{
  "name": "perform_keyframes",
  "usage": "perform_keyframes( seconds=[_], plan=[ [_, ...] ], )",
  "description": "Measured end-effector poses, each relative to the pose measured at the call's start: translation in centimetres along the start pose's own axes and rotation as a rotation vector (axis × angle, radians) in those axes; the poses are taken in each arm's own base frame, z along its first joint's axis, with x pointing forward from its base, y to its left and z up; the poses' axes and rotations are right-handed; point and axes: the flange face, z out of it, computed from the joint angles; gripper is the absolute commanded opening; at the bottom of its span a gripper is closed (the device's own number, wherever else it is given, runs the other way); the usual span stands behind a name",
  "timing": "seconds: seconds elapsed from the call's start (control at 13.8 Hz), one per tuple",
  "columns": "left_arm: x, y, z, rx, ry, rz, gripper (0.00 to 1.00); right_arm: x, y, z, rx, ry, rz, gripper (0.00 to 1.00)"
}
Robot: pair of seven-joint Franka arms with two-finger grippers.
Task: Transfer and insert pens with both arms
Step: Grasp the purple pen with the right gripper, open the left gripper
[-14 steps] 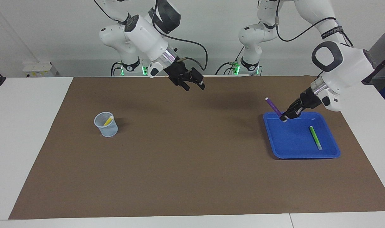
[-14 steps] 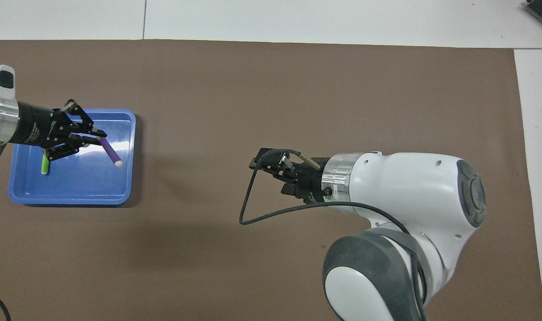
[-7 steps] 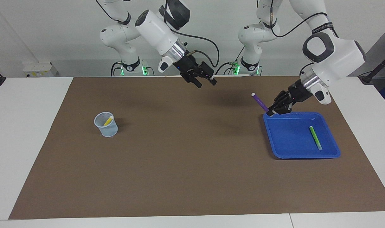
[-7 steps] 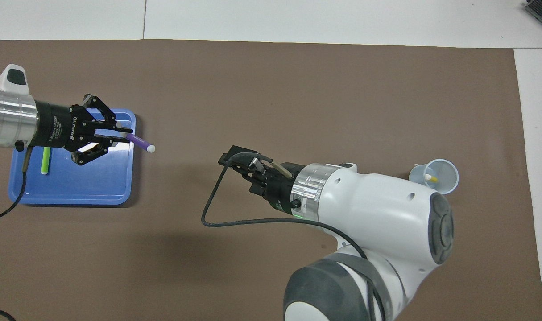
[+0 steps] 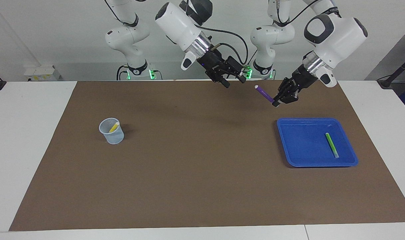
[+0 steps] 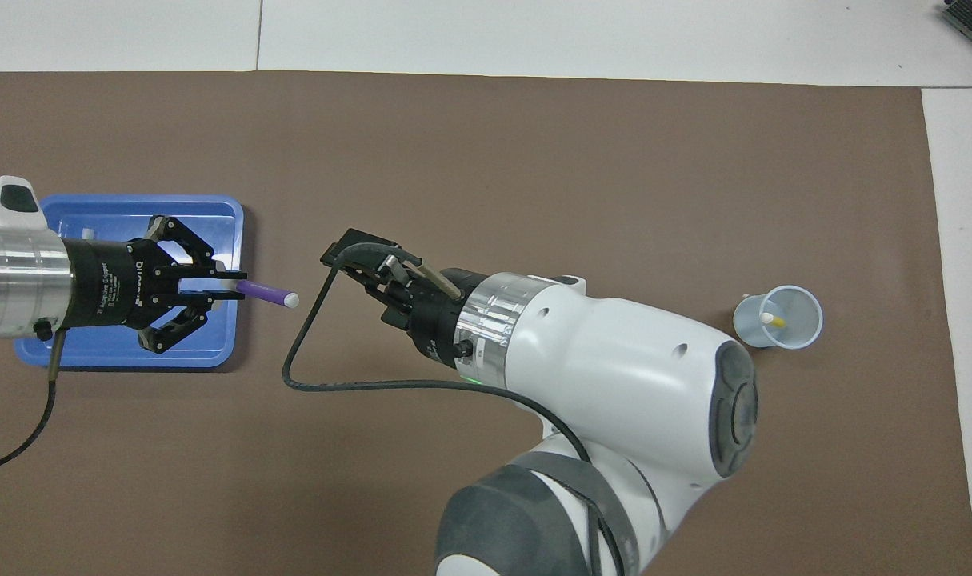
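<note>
Brown mat [image 5: 202, 186] covering most of a white table [image 5: 29, 140], filling the frame in both views. Blue tray [image 5: 290, 151] at centre right of the facing view, middle left edge of the overhead view [image 6: 214, 216]; it holds one green pen [image 5: 331, 145] lying flat, cap end toward the lower edge of the frame. Clear cup [image 5: 111, 131] at centre left of the facing view, right of centre in the overhead view [image 6: 778, 318]; a yellow pen [image 5: 114, 127] leans inside it. Left gripper [image 5: 276, 103], upper right of centre in the facing view, raised over the mat above the tray's upper corner, fingers clamped on the lower end of a purple pen [image 5: 264, 93]; the pen slants up toward the middle of the frame, white tip leading, and in the overhead view [image 6: 266, 293] it points toward the other gripper. Right gripper [image 5: 234, 81], upper centre of the facing view, raised over the mat's top edge, fingers spread apart and holding nothing, close to the purple pen's tip without touching it.
</note>
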Motion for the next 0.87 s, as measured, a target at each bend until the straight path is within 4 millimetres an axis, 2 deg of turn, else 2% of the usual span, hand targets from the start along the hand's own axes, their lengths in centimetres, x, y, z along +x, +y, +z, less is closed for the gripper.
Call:
perform_keyframes(
  seconds=[0.22, 0.43, 0.65, 0.87],
  plan=[
    [-2.5, -1.2, 0.5, -0.023, 0.012, -0.049, 0.0, -2.9, -0.5, 2.9, 0.04, 0.003, 0.005, 1.0],
    [-3.6, -1.8, 0.6, -0.045, 0.02, -0.096, 0.0, -3.9, -0.1, 4.1, 0.028, -0.01, -0.002, 0.97],
    [-3.6, -1.9, 0.6, -0.05, 0.021, -0.105, 0.0, -3.6, 0.0, 4.2, 0.025, -0.007, 0.001, 0.75],
    [-3.6, -1.9, 0.4, -0.053, 0.022, -0.105, 0.0, -3.5, 0.2, 4.4, 0.02, -0.007, 0.002, 0.4]
  ],
)
